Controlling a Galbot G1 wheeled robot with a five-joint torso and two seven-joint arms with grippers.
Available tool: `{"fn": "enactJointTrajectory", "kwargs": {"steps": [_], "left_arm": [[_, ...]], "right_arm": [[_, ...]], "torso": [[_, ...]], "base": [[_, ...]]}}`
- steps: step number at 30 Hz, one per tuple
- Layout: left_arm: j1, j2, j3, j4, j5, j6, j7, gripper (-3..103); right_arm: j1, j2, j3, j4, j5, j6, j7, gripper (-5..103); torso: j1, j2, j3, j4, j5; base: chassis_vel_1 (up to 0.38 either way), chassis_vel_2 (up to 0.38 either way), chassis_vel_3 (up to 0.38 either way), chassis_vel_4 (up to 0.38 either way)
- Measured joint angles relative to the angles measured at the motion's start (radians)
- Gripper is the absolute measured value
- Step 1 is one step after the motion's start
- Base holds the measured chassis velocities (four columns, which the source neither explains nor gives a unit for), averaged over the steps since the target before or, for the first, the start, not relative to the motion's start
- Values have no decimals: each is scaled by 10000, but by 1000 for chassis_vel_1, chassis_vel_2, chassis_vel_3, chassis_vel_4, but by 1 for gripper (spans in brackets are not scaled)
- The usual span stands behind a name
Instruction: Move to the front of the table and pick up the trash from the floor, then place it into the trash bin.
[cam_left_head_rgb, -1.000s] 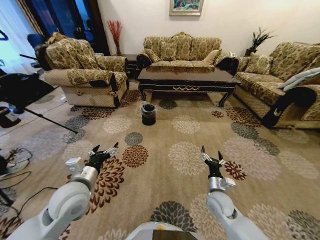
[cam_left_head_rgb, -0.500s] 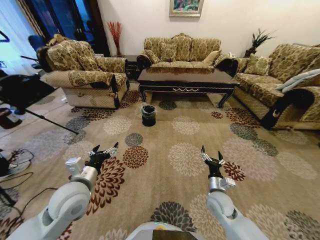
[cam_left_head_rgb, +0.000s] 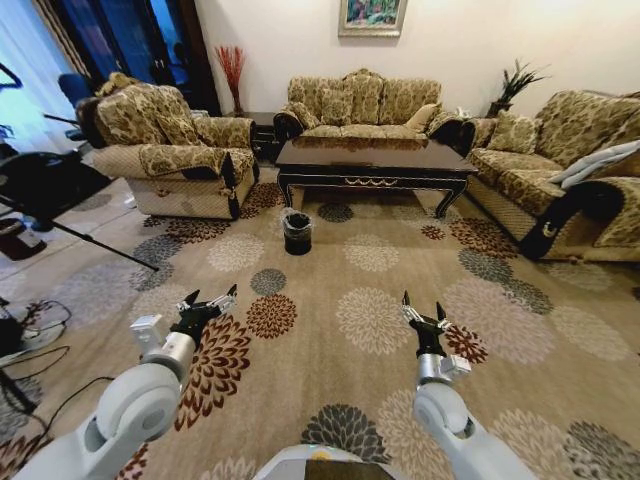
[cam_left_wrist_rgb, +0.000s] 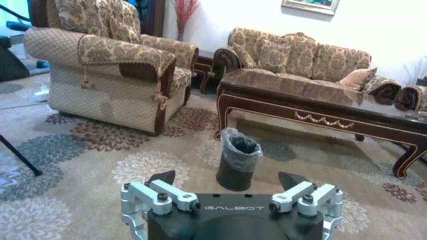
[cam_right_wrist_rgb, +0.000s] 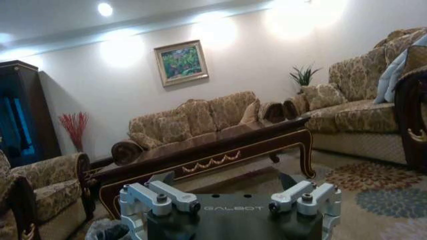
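Both grippers, left (cam_left_head_rgb: 212, 301) and right (cam_left_head_rgb: 424, 313), hover over open carpet (cam_left_head_rgb: 330, 270).

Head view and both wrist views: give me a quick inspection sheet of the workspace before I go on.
Surface: patterned carpet, flower medallions.
Job's things: table ahead, between the sofas; trash bin on the carpet off its front left corner, lined with a clear bag; trash: nothing seen.
Clutter: nothing seen on the carpet ahead.
Grippers: left gripper and right gripper both open, empty, held above the carpet.
Cables: cords on the floor at far left, by a tripod leg.
Surroundings: armchair left, sofa behind the table, another sofa right.
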Motion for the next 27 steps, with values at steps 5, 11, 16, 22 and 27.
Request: {"fn": "enactJointTrajectory", "kwargs": {"steps": [5,11,16,22,27], "left_arm": [[0,0,0,0,0,0,0,100],[0,0,0,0,0,0,0,100],[0,0,0,0,0,0,0,100],[0,0,0,0,0,0,0,100],[0,0,0,0,0,0,0,100]], "right_arm": [[0,0,0,0,0,0,0,100],[0,0,0,0,0,0,0,100],[0,0,0,0,0,0,0,100],[0,0,0,0,0,0,0,100],[0,0,0,0,0,0,0,100]], "torso": [[90,207,115,-1,0],[202,475,272,0,1],[283,671,387,-1,0],[430,1007,574,2,0],[521,1229,708,-1,0]], "base": [[0,0,0,0],[0,0,0,0],[0,0,0,0],[0,0,0,0],[0,0,0,0]]}}
